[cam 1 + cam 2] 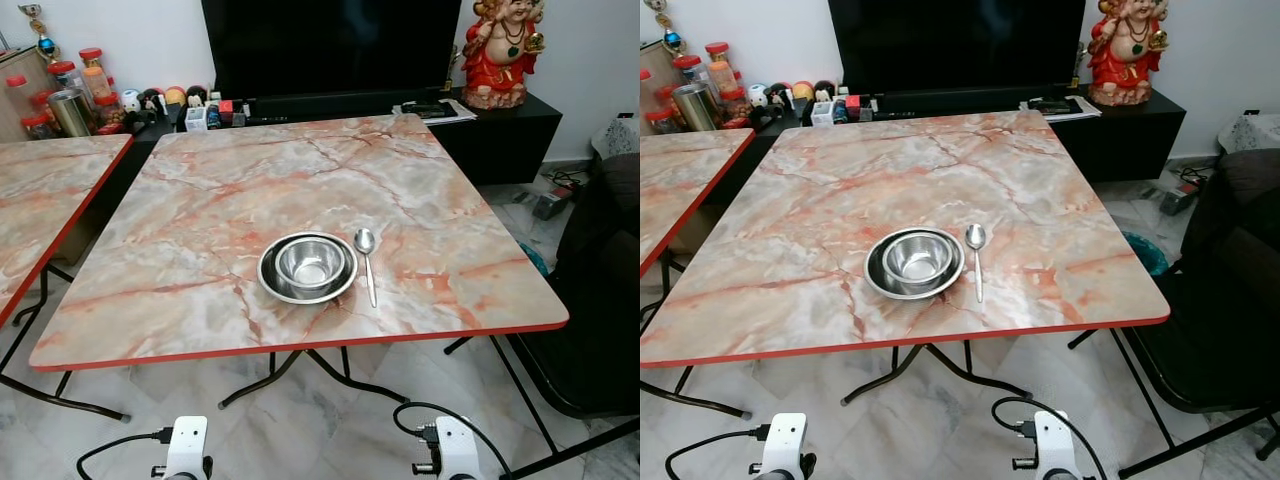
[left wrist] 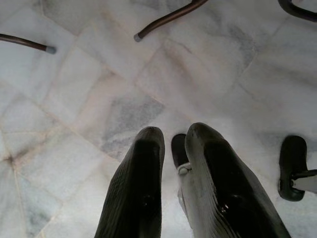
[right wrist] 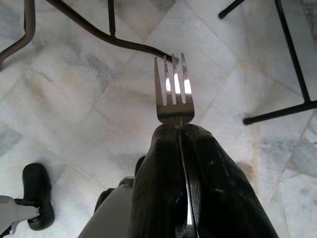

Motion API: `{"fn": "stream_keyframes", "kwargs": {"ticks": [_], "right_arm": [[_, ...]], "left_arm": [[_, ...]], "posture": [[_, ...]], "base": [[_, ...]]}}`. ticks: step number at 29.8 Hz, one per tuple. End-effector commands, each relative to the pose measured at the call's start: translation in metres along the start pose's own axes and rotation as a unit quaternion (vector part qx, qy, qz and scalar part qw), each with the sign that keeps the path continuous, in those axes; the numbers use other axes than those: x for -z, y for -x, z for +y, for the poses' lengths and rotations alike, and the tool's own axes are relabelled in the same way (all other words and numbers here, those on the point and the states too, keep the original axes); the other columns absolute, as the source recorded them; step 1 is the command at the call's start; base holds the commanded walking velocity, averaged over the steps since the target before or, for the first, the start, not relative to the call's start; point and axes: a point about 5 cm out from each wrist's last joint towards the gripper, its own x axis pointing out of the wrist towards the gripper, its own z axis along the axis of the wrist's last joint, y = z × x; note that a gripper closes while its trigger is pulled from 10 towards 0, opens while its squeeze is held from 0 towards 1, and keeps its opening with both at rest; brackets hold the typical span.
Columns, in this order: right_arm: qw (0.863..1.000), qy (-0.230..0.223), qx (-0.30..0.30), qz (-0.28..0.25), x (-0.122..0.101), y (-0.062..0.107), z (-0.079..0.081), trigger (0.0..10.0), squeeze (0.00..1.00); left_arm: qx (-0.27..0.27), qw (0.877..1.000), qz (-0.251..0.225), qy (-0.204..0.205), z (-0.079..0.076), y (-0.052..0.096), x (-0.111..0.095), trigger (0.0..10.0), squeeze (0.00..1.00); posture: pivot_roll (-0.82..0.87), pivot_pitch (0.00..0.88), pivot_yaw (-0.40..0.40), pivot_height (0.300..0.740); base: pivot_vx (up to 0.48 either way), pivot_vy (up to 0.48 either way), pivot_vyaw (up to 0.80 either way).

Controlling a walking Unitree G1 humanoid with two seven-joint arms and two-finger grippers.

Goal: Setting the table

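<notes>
From the head camera, a square marble-patterned table with a red edge (image 1: 200, 200) carries a shallow steel plate (image 1: 275, 288) near its front edge, with a smaller steel bowl (image 1: 311, 264) sitting inside it. A steel spoon (image 1: 367, 262) lies just beside the plate on the robot's right, bowl end away from the robot. A second marble-patterned table (image 1: 45, 190) is cut off at the left. Behind stand a black television (image 1: 330, 45), a low black cabinet (image 1: 500, 135) with a red and gold figurine (image 1: 503, 50), and a row of jars and small toys (image 1: 90, 95) too small to identify. A dark chair (image 1: 600, 290) stands at the right, partly out of frame.

In the left wrist view, the left gripper (image 2: 173, 136) hangs over the pale marble floor (image 2: 74, 74), its two black fingers slightly apart — nothing between them.

In the right wrist view, the right gripper (image 3: 181, 130) is clamped on a steel fork (image 3: 173, 91); the tines point out past the fingertips, while the handle is hidden between the fingers. Dark metal table legs (image 3: 99, 32) cross the floor beyond.
</notes>
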Motion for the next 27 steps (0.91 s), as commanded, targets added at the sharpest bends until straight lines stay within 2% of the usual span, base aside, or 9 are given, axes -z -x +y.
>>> {"fn": "stream_keyframes", "kwargs": {"ticks": [1, 13, 16, 20, 27], "right_arm": [[1.000, -0.005, 0.006, -0.007, -0.001, 0.000, -0.004, 10.0, 0.00], [0.999, -0.029, 0.037, 0.003, 0.016, 0.005, -0.012, 10.0, 0.00], [0.996, -0.032, 0.074, -0.031, 0.024, 0.011, -0.020, 10.0, 0.00], [0.993, -0.018, 0.088, -0.076, 0.018, 0.014, -0.025, 10.0, 0.00], [0.980, -0.030, 0.135, -0.143, 0.010, 0.022, -0.039, 10.0, 0.00]], "left_arm": [[-0.001, 1.000, 0.003, 0.000, -0.002, -0.001, -0.001, 10.0, 0.00], [0.000, 1.000, 0.005, -0.005, -0.002, 0.000, 0.000, 10.0, 0.00], [0.000, 1.000, 0.002, -0.015, 0.002, -0.001, -0.004, 10.0, 0.00], [0.003, 1.000, 0.001, -0.021, 0.002, -0.001, -0.004, 10.0, 0.00], [0.008, 1.000, 0.004, -0.027, 0.000, -0.001, -0.002, 10.0, 0.00]], "posture": [[-0.12, 0.000, 0.023, 0.728], [-0.14, 0.000, 0.041, 0.728], [-0.15, 0.000, 0.061, 0.728], [-0.16, 0.000, 0.066, 0.728], [-0.17, 0.000, 0.066, 0.728]], "base": [[0.000, 0.000, 0.00], [0.000, 0.000, 0.00], [0.000, 0.000, 0.00], [0.000, 0.000, 0.00], [0.000, 0.000, 0.00]]}}
